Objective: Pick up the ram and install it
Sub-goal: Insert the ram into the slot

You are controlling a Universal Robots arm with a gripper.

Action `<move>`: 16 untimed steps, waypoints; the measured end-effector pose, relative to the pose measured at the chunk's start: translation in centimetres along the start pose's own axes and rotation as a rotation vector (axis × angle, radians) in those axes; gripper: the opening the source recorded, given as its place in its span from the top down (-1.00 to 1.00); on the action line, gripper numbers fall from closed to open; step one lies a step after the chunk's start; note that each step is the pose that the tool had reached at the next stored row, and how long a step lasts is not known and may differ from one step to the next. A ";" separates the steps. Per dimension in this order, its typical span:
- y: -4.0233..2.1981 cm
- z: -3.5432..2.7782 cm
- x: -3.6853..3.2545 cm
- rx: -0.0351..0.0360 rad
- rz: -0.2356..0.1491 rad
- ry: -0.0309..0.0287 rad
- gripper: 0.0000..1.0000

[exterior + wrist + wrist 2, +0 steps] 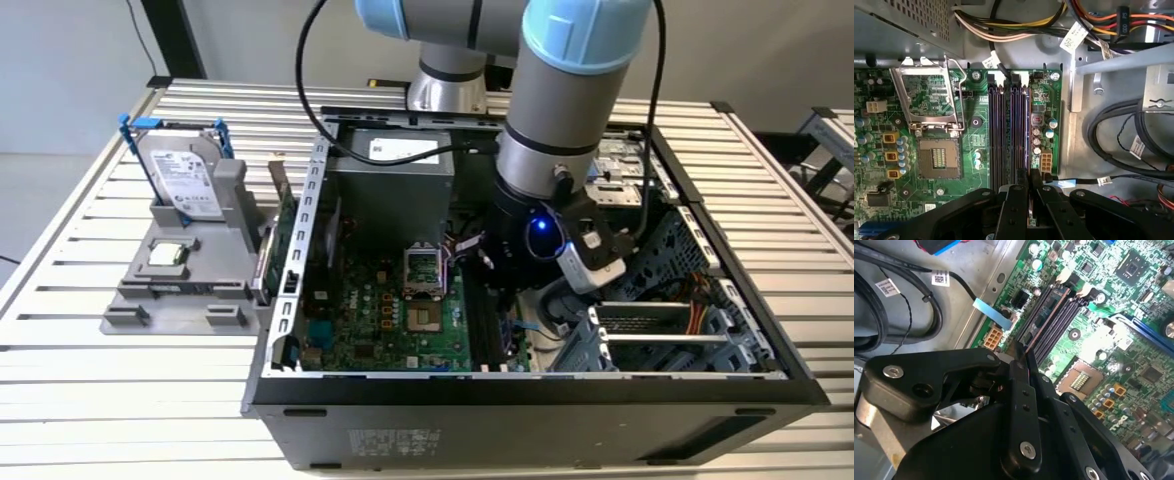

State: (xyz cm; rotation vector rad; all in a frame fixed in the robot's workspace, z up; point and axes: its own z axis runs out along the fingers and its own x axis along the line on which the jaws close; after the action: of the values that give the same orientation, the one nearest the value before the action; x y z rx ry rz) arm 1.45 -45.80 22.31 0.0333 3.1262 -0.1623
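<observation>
Standing at the exterior view's left on the slatted table (80, 200), a grey holder (180, 270) carries a silver hard drive (184, 180) with blue rails upright, and a small square chip (166, 254) lies flat on the holder below it. Just to the right of the holder, the open computer case (534, 400) lies on its side with the green motherboard (387, 320) exposed, and a green card (284, 240) stands along the case's left wall. The empty processor socket (422, 268) sits near the board's middle. Further right, the arm (561, 110) reaches down into the case, with the gripper (497, 285) low over the memory slots (483, 325).

In the first wrist view, the gripper (1030, 177) has its black fingers (1016, 200) drawn narrow, nearly together, above the dark memory slots (1009, 130) beside the socket (939, 157). In the second wrist view, the ram (1046, 315) is a thin dark stick seated in the slot row (1054, 322), with the gripper (1023, 352) just at its near end. Whether the fingers actually pinch the ram, I cannot tell.
</observation>
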 end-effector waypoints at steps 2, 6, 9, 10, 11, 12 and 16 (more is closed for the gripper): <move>0.00 0.01 0.00 0.0036 0.000 0.0000 1.00; 0.03 0.05 0.04 0.0039 0.000 0.0002 1.00; 0.03 0.06 0.06 0.0044 0.000 0.0002 1.00; 0.03 0.06 0.06 0.0046 -0.001 0.0002 1.00; 0.02 0.07 0.06 0.0047 -0.001 0.0002 1.00; 0.04 0.15 0.06 0.0047 -0.001 0.0002 1.00; 0.07 0.42 0.06 0.0088 -0.004 0.0003 1.00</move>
State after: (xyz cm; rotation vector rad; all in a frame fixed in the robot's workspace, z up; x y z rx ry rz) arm 1.40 -45.77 21.89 0.0272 3.1261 -0.1760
